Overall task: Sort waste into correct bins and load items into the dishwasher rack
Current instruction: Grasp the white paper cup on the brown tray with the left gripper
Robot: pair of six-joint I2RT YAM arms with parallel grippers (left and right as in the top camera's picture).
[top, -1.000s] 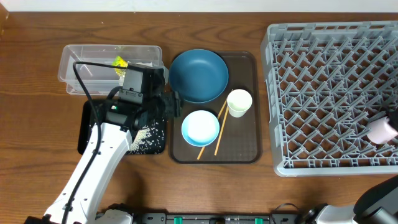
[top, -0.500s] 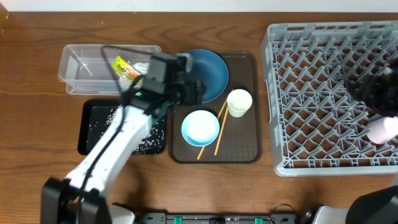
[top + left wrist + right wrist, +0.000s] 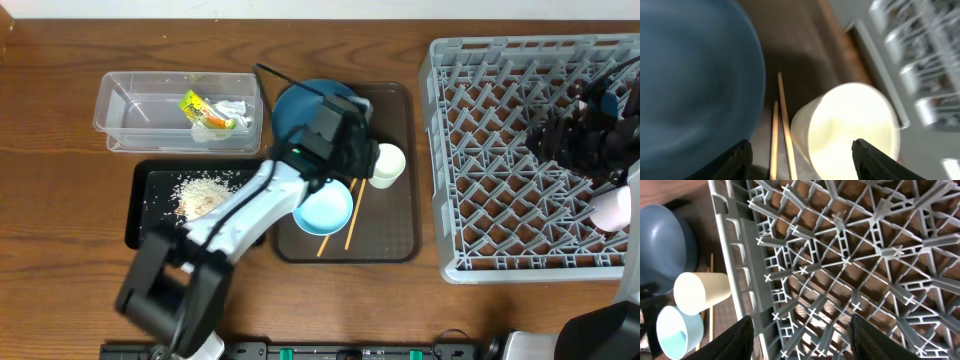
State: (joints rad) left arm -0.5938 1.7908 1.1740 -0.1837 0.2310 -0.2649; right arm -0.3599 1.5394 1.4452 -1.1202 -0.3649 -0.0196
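Brown tray (image 3: 392, 232) with one plate (image 3: 295, 120), one bowl (image 3: 330, 212), one cup (image 3: 388, 165), two chopsticks (image 3: 352, 218)

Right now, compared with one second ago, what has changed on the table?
The left gripper moved right, from the black tray's edge to above the brown tray, open over the cream cup and chopsticks. The right gripper let go of the pink cup in the rack and moved away across the rack, open. The plate, bowl, cream cup, chopsticks and pink cup stayed in place.
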